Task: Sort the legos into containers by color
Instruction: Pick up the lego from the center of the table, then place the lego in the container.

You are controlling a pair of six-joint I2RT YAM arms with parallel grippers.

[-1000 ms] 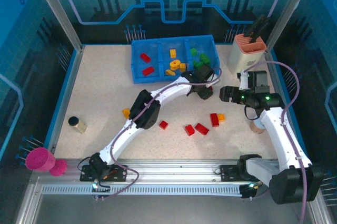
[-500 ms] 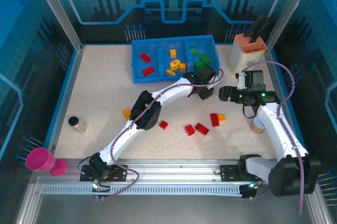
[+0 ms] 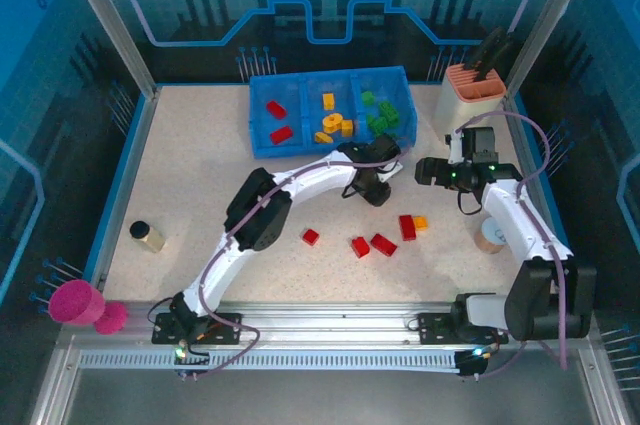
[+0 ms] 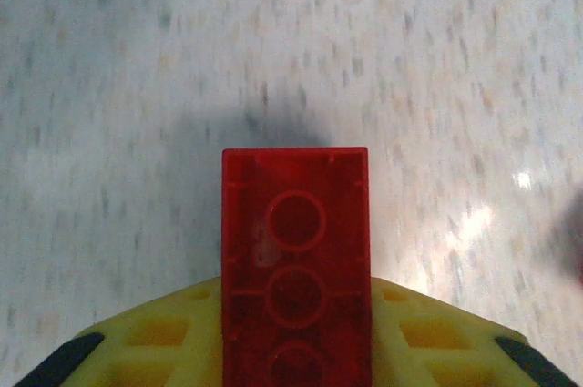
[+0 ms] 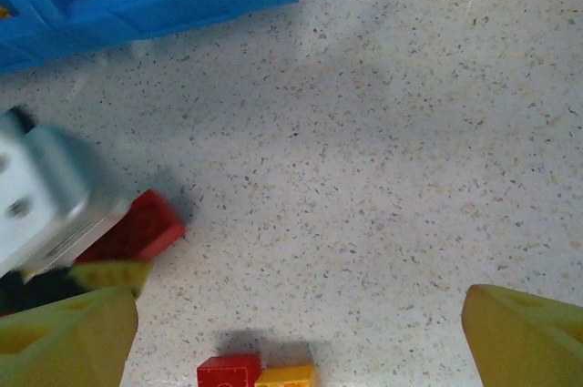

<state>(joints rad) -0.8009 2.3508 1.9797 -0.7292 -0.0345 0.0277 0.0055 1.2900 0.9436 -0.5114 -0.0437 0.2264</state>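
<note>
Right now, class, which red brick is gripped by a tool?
The red brick clamped in the left tool; the loose red bricks on the table and those in the blue tray lie free.

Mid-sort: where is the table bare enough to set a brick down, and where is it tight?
Bare: the left side, from the blue tray down to the small jar, and the near strip between the loose bricks and the rail. Tight: centre right, where the left gripper, shut on a red brick, faces the open right gripper.
</note>
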